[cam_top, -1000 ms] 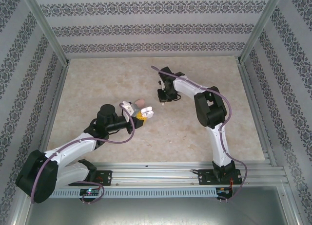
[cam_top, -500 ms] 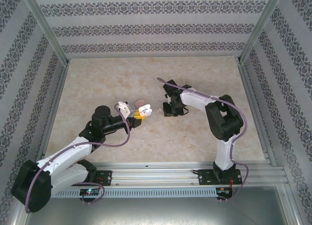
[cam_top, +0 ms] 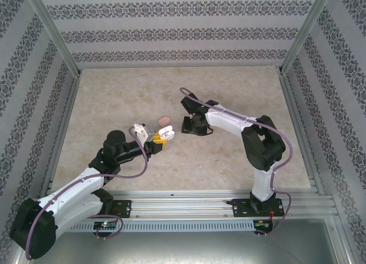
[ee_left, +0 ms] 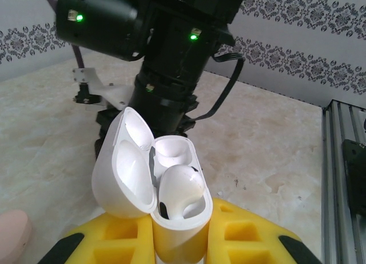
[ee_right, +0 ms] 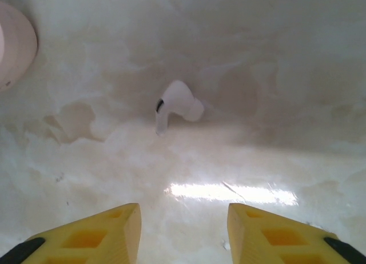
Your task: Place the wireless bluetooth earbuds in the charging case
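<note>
The white case (ee_left: 182,218) stands open with its lid (ee_left: 123,167) tipped back, clamped between the yellow fingers of the left end effector (ee_left: 180,244). One white earbud (ee_left: 180,187) sits in its nearer slot; the farther slot (ee_left: 171,152) is bare. From above, that interior is too small to make out. The right wrist view shows a second earbud (ee_right: 177,107) lying loose on the bench (ee_right: 274,75), ahead of the right end effector (ee_right: 183,218), whose fingers stand apart with nothing between them. A pink case (ee_right: 14,44), seemingly closed, lies near that earbud.
</note>
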{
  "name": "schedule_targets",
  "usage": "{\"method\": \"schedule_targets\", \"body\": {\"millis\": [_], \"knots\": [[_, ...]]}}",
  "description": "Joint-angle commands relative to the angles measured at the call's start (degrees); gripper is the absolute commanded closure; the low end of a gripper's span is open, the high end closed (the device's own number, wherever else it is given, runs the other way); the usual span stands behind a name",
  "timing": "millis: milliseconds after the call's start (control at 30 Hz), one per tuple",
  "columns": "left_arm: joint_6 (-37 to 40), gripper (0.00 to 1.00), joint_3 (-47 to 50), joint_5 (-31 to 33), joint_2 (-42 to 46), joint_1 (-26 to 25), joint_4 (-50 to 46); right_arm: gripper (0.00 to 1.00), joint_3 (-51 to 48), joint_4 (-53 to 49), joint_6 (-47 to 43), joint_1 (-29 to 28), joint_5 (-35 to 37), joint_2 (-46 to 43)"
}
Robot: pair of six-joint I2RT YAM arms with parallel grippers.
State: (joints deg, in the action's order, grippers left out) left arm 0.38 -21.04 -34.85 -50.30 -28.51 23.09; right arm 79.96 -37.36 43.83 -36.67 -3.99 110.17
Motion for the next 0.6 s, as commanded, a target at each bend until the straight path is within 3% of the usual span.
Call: {"method": "schedule_targets", "body": {"millis": [0,567], "knots": [[-0.91,0.96,0.03,-0.57,0.35,-0.4,-0.09,0.59,5.41,-4.15,2.29,-1.03,5.22,4.1],[-1.35,0.96,1.13,-2.58,-0.77,-0.4,1.78,0.62,18.22,-12.26,1.91,-1.52,8.84,14.88]]}}
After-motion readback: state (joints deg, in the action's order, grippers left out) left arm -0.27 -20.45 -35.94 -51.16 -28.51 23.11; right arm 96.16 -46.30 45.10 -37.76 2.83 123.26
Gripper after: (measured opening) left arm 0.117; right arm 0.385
